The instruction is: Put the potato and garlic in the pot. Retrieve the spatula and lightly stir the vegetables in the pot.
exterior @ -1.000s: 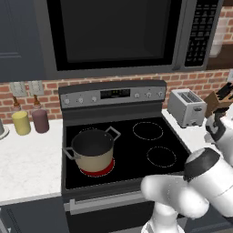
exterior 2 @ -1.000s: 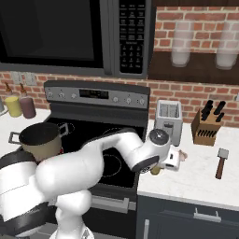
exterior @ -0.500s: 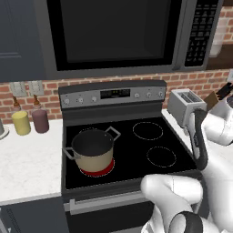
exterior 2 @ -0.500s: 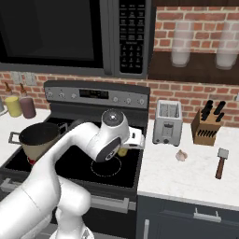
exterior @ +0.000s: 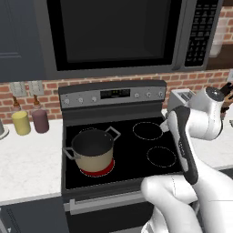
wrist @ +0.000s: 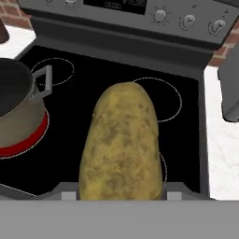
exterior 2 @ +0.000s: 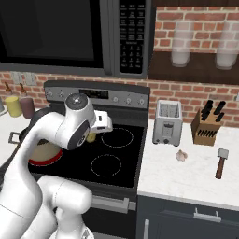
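Observation:
The potato [wrist: 122, 144], a yellowish-tan lump, fills the middle of the hand view, and my gripper [wrist: 120, 196] is shut on it above the black stovetop. From the right base view the gripper [exterior 2: 99, 127] hangs over the stove's middle with the potato [exterior 2: 91, 137] under it. The tan pot [exterior: 93, 150] with grey loop handles stands on the glowing front-left burner, left of the gripper, and its dark inside looks bare. The pot [wrist: 16, 109] lies to the left in the hand view. The garlic [exterior 2: 181, 155] and the spatula [exterior 2: 220, 161] lie on the right counter.
A toaster [exterior 2: 167, 122] and a knife block [exterior 2: 207, 128] stand at the back of the right counter. Yellow [exterior: 21, 123] and maroon [exterior: 40, 120] canisters stand on the left counter. The microwave [exterior: 113, 32] hangs above the stove.
The arm has swung left from the right counter to over the stove, carrying the potato toward the pot. The garlic stays on the counter.

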Controlling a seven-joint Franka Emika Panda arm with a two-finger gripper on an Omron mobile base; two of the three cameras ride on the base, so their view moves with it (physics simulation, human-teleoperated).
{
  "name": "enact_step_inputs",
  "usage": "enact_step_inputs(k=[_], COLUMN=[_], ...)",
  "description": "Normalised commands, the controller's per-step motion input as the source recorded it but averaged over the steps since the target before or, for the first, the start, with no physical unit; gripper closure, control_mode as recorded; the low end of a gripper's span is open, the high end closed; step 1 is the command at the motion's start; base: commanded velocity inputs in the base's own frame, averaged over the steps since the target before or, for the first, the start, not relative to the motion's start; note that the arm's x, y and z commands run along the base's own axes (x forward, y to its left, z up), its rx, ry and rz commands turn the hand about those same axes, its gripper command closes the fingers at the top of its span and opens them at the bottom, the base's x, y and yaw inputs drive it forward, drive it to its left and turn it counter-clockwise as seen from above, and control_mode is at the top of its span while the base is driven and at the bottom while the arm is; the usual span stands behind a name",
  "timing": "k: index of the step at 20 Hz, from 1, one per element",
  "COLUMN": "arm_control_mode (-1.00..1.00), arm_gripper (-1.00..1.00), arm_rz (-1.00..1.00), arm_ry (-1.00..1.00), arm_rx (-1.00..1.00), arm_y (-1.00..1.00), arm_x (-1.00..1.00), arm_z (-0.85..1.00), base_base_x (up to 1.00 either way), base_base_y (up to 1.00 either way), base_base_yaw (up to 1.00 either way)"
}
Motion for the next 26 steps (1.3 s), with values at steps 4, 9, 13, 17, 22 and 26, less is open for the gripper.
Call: enact_step_inputs(k=[4,9,13,17,22,26], arm_control_mode=[-1.0,-1.0,-1.0,-1.0,-1.0,-1.0], arm_gripper=[1.0,1.0,1.0,1.0,1.0,1.0], arm_rz=[0.2,0.18,0.16,0.11,0.03,0.0], arm_ry=[0.03,0.05,0.03,0.0,0.05,0.11], arm_rx=[0.0,0.0,0.0,0.0,0.0,0.0], arm_y=[1.0,1.0,1.0,1.0,0.85,0.44], arm_x=[0.0,0.0,0.0,0.0,0.25,0.46], arm_z=[0.13,0.0,0.0,0.0,-0.13,-0.47], base_base_x=[0.0,0.0,0.0,0.0,0.0,0.0], base_base_y=[0.0,0.0,0.0,0.0,0.0,0.0], base_base_yaw=[0.0,0.0,0.0,0.0,0.0,0.0])
